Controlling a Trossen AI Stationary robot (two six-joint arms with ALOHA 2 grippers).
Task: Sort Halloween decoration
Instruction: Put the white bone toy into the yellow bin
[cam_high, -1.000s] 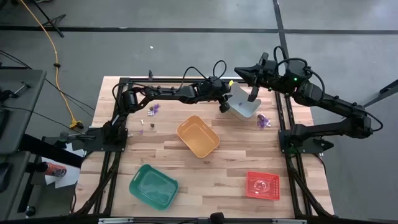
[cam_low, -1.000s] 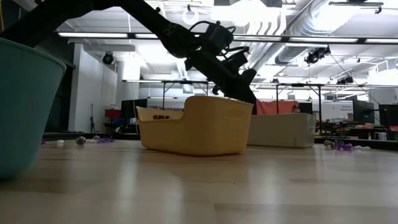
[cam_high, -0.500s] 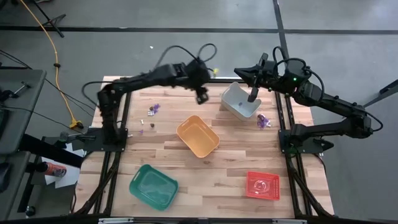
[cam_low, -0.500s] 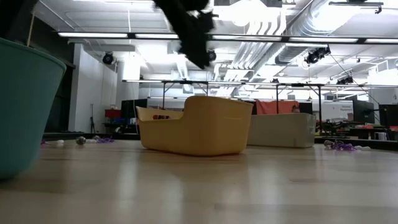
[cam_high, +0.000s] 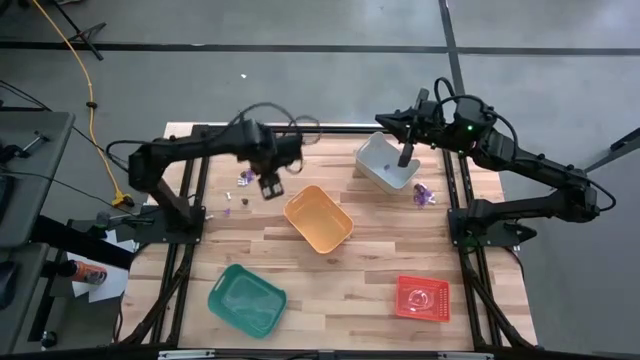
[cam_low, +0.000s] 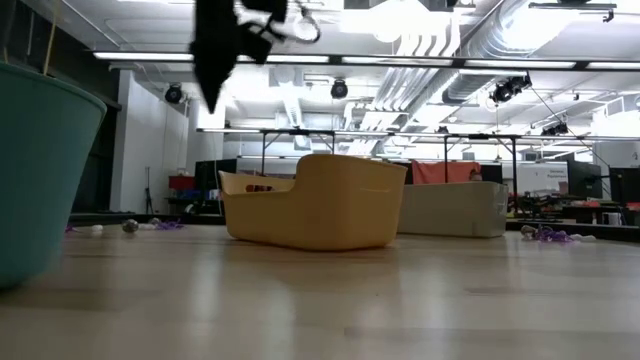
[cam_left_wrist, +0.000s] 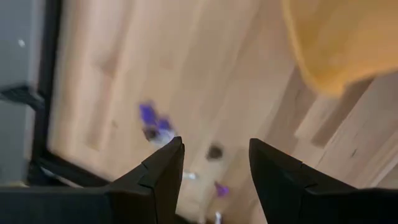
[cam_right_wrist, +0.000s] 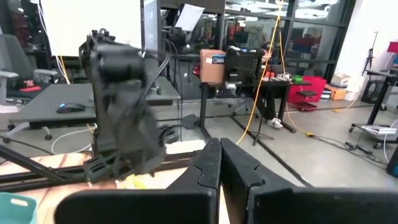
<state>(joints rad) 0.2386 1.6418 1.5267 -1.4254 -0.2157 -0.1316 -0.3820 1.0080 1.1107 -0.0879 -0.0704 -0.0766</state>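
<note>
Wooden tabletop (cam_high: 380, 262); left gripper (cam_high: 269, 186) empty, jaws apart, heading for purple trinkets (cam_high: 247, 176); next: descend, pinch one; right gripper (cam_high: 405, 158) jaws closed, parked over grey bin (cam_high: 384, 165).

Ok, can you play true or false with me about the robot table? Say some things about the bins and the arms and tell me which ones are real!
1. The left gripper is open above the table. True.
2. The orange bin sits in the middle of the table. True.
3. The right gripper is holding a purple trinket. False: it is shut, empty, over the grey bin.
4. The green bin is stacked inside the red bin. False: they sit apart at opposite near corners.
5. Some purple trinkets lie on the wood near the left gripper. True.
</note>
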